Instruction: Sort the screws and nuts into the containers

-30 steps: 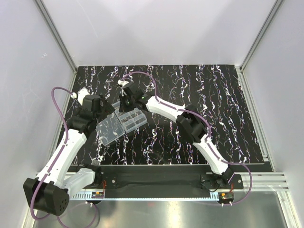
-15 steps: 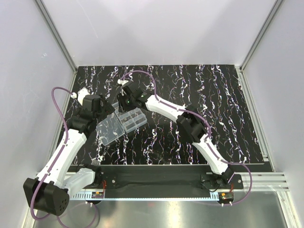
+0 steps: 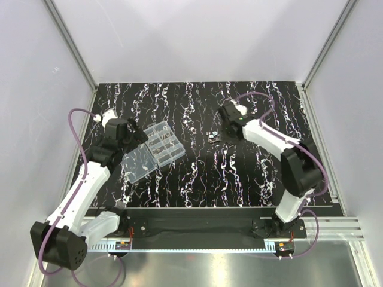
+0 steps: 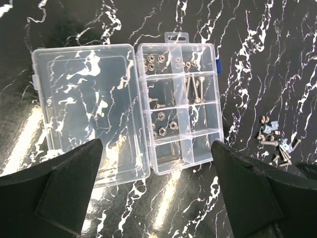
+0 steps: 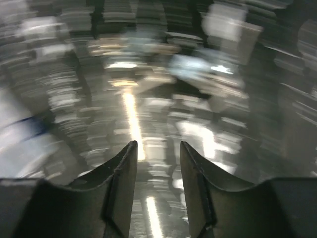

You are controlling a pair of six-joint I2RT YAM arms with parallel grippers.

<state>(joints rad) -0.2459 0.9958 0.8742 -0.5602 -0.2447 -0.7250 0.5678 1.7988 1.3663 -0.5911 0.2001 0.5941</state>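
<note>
the right arm has swung off the box to mid-table, where the right gripper (image 5: 156, 145) hangs by a loose heap of tiny dark and silvery screws (image 4: 275, 141); its fingers look partly open, though blur hides detail. the clear plastic containers (image 4: 144, 99), with the flat lid (image 4: 84, 106) lying open alongside, hold ring-shaped nuts (image 4: 151, 60) and longer screws in separate cells. the left gripper (image 4: 158, 193) is spread wide above the box.

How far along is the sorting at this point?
Done: several compartments of the clear plastic organiser box hold silvery nuts or metal screws. In hand: nothing visible; the right gripper, jaws apart, hovers near the loose hardware pile. Left: that pile on the black marbled table.
</note>
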